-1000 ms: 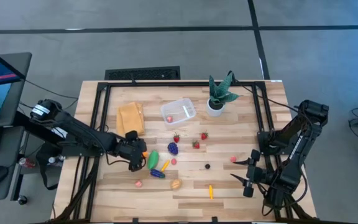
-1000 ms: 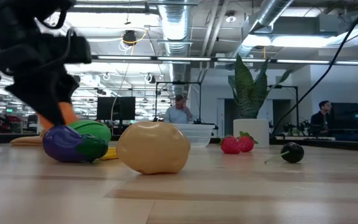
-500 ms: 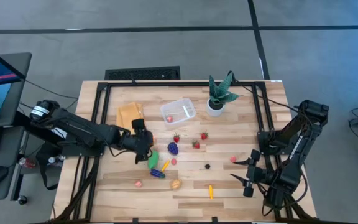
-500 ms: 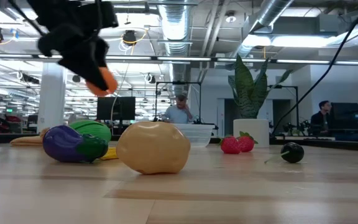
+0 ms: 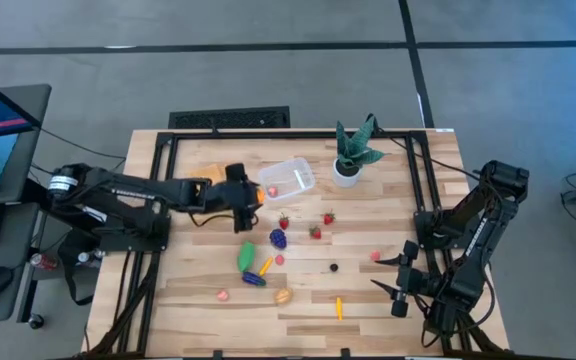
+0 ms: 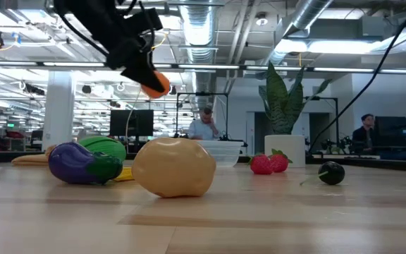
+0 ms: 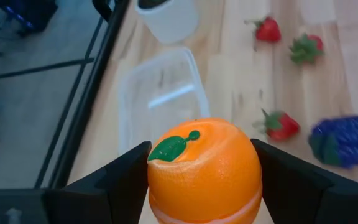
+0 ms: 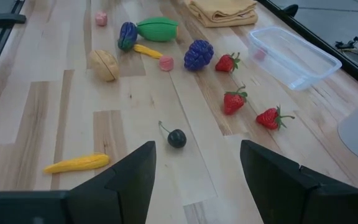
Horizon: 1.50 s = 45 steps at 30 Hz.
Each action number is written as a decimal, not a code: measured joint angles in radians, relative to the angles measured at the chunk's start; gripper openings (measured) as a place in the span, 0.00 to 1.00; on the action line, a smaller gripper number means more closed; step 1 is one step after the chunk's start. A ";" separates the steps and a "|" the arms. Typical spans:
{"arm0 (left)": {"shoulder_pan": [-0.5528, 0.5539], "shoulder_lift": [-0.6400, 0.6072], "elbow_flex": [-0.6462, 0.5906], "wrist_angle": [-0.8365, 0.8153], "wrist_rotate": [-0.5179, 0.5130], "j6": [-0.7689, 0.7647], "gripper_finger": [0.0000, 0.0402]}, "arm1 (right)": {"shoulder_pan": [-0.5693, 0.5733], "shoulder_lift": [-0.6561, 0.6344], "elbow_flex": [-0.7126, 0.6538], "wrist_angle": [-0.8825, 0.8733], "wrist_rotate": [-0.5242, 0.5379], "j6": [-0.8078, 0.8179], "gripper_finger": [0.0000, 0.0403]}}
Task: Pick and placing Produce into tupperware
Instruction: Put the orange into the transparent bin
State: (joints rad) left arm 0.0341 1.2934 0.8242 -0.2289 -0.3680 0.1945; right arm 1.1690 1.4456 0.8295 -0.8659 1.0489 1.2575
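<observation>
My left gripper (image 5: 251, 195) is shut on an orange toy fruit (image 7: 204, 168) and hangs above the table, just left of the clear tupperware (image 5: 288, 178). A small pink bit lies in the tub. More produce rests on the wood: a green vegetable (image 5: 246, 257), an eggplant (image 5: 255, 280), purple grapes (image 5: 278, 238), strawberries (image 5: 315, 232), a tan piece (image 5: 283, 296) and a cherry (image 5: 334, 267). At the table's right side, my right gripper (image 5: 398, 275) is open with nothing between its fingers. My left gripper pinches the orange fruit by two opposite sides (image 7: 157, 180) between its two fingers (image 7: 126, 180). The fingers come from the table's left, slanting down. The fruit is lifted clear of the table (image 6: 154, 82), its green leaf facing the wrist camera.
A spiky plant in a white pot (image 5: 353, 155) stands right of the tub at the far edge. A tan-yellow folded cloth (image 5: 206, 180) lies left of the tub, partly under my left arm. A yellow piece (image 5: 339, 308) and pink bits (image 5: 223, 295) lie near the front edge.
My left gripper has risen with the orange fruit from beside the green vegetable. It has swung toward the table's far edge and right, up to the tupperware, rolling its wrist on the way. The fruit is now well clear of the table.
</observation>
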 joint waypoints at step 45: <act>0.507 0.347 -0.027 0.528 0.674 0.054 0.64 | 0.000 0.000 0.000 -0.001 0.011 -0.009 0.57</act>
State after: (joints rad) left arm 0.5406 1.6400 0.7971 0.2993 0.3062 0.2485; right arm 1.1694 1.4456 0.8291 -0.8665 1.0596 1.2484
